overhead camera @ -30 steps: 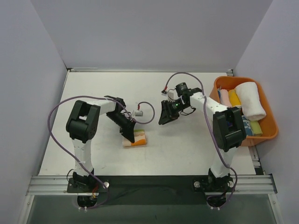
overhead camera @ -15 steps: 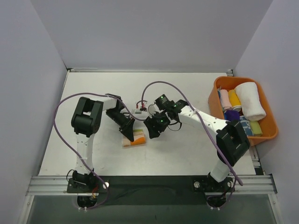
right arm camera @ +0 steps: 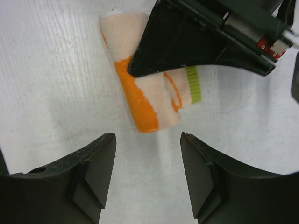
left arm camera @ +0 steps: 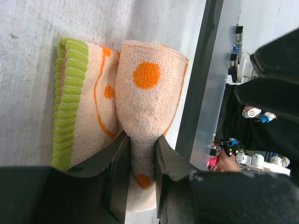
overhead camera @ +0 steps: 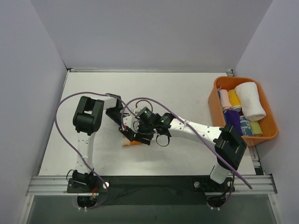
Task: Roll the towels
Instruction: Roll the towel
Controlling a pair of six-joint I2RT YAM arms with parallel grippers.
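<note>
Mid-roll, toward the counter's (overhead camera: 187,88) near edge: left hand (left arm camera: 140,140) clamps the cream towel (left arm camera: 149,93); right hand (right arm camera: 147,142), spread above, should pin its end.

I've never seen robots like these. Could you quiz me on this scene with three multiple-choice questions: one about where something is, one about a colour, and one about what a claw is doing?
1. Where on the table is the orange bin?
A. left edge
B. middle
C. right edge

2. What colour is the ribbed band on the cream towel?
A. green
B. blue
C. black

3. How is the right claw?
A. shut on the towel
B. open over the towel
C. out of sight

Answers:
1 C, the top view shows the bin at the table's right edge.
2 A, the left wrist view shows the band is green.
3 B, its own camera shows its jaws apart over the towel, while the left claw pinches the roll.
</note>
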